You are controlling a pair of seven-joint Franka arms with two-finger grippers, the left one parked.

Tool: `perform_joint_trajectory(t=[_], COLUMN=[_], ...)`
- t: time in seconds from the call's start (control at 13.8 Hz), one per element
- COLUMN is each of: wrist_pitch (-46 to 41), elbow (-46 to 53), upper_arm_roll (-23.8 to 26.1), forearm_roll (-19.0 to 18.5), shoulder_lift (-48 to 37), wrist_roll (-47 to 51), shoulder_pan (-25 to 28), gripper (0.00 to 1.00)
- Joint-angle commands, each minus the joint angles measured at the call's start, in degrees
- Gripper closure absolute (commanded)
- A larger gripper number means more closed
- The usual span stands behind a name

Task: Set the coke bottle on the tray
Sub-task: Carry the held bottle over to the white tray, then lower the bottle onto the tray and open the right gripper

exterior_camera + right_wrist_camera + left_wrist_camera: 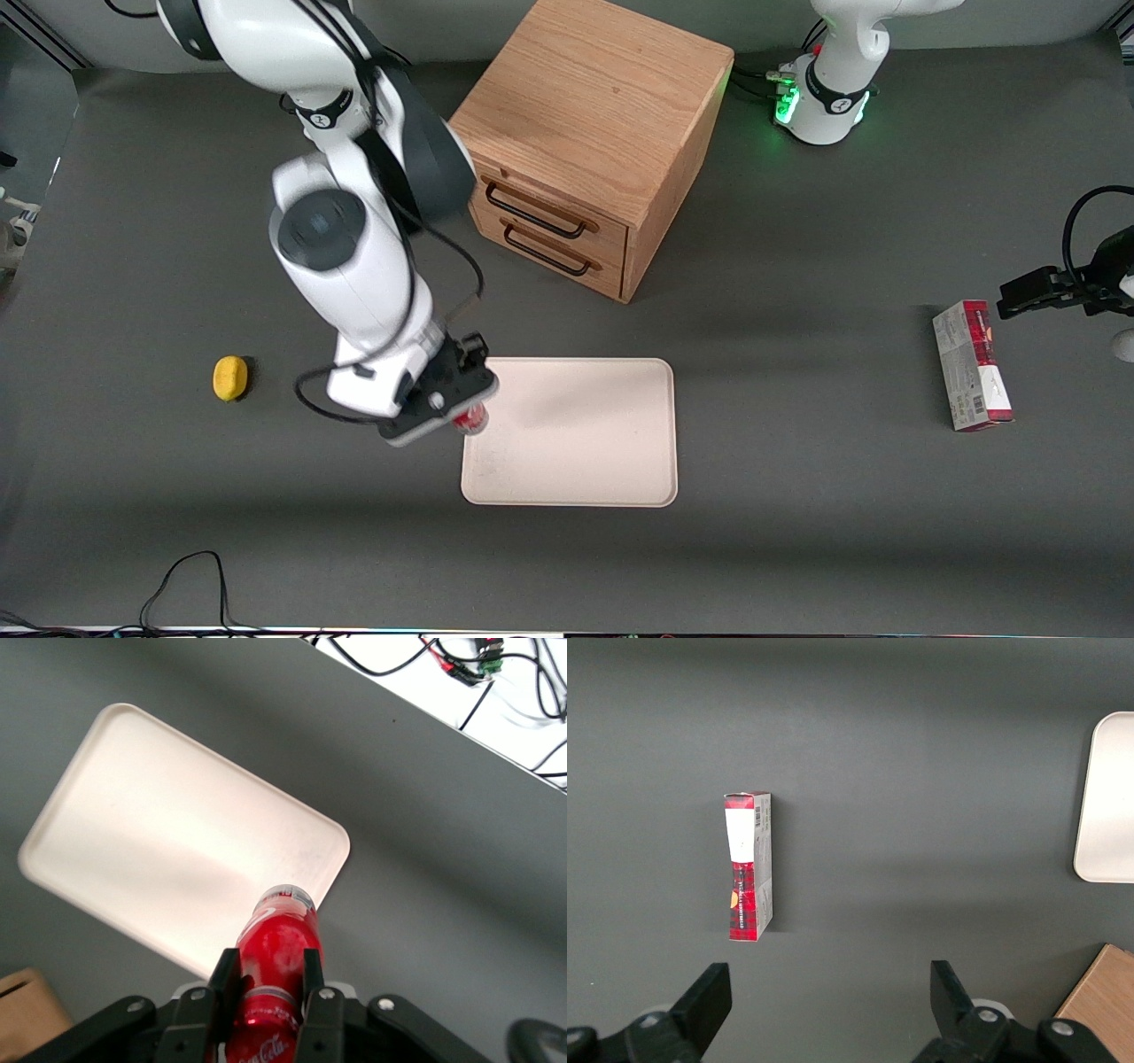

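Note:
My right gripper (467,409) is shut on the coke bottle (472,419), a slim red bottle with a red label and white script. In the right wrist view the bottle (276,957) sits between the two black fingers (312,979), its base end pointing down toward the tray. The gripper (267,979) holds the bottle in the air over the edge of the cream-white tray (585,431) that is nearest the working arm's end. The tray (159,868) lies flat and bare on the grey table. Its corner also shows in the left wrist view (1107,797).
A wooden two-drawer box (589,142) stands farther from the front camera than the tray. A yellow lemon (229,378) lies toward the working arm's end. A red-and-grey carton (972,365) lies toward the parked arm's end; it also shows in the left wrist view (749,866). Cables (186,589) run along the table's near edge.

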Motion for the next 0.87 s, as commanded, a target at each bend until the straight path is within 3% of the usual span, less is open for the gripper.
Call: perform_joint_trajectory(t=[0.0, 0.14, 0.29, 0.65, 0.72, 0.8], wrist_pitch=[4.0, 6.1, 8.3, 9.4, 9.4, 9.4], elbow=[2.2, 1.8, 0.0, -1.2, -1.5, -1.5], upper_arm_roll=[0.8, 0.9, 0.9, 0.9, 0.9, 1.0], forearm_roll=[-0.5, 0.0, 3.7, 3.9, 3.9, 4.0], shoulder_lift=[5.0, 7.2, 8.1, 10.0, 10.0, 10.0], wrist_roll=[0.8, 0.7, 0.5, 0.6, 0.7, 1.1], shoulder_pan=[-1.5, -1.9, -2.6, -2.1, -2.1, -2.1], gripper=[1.0, 1.0, 1.0, 0.96, 0.91, 0.54])
